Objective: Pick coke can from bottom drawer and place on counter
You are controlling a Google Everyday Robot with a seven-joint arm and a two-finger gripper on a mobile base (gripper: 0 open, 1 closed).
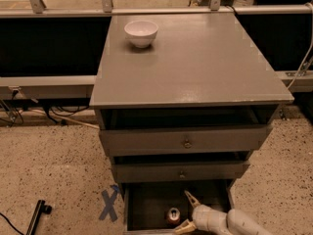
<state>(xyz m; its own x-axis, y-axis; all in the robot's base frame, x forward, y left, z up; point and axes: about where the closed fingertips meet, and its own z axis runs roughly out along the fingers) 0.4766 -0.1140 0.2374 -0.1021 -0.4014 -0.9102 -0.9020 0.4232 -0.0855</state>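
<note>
The coke can (173, 215) stands upright on the dark floor of the open bottom drawer (146, 204), seen from above with its silver lid showing. My gripper (186, 211) reaches into the drawer from the lower right. Its two pale fingers are spread open just to the right of the can, one finger (191, 199) behind it and the other at the drawer's front edge. The can is not gripped. The grey counter (195, 62) spreads above the drawers.
A white bowl (141, 33) sits on the counter's back left. Two wider drawers with knobs (187, 143) stick out partly open above the bottom drawer. A blue X mark (109, 204) and a black tool (37, 216) lie on the speckled floor at left.
</note>
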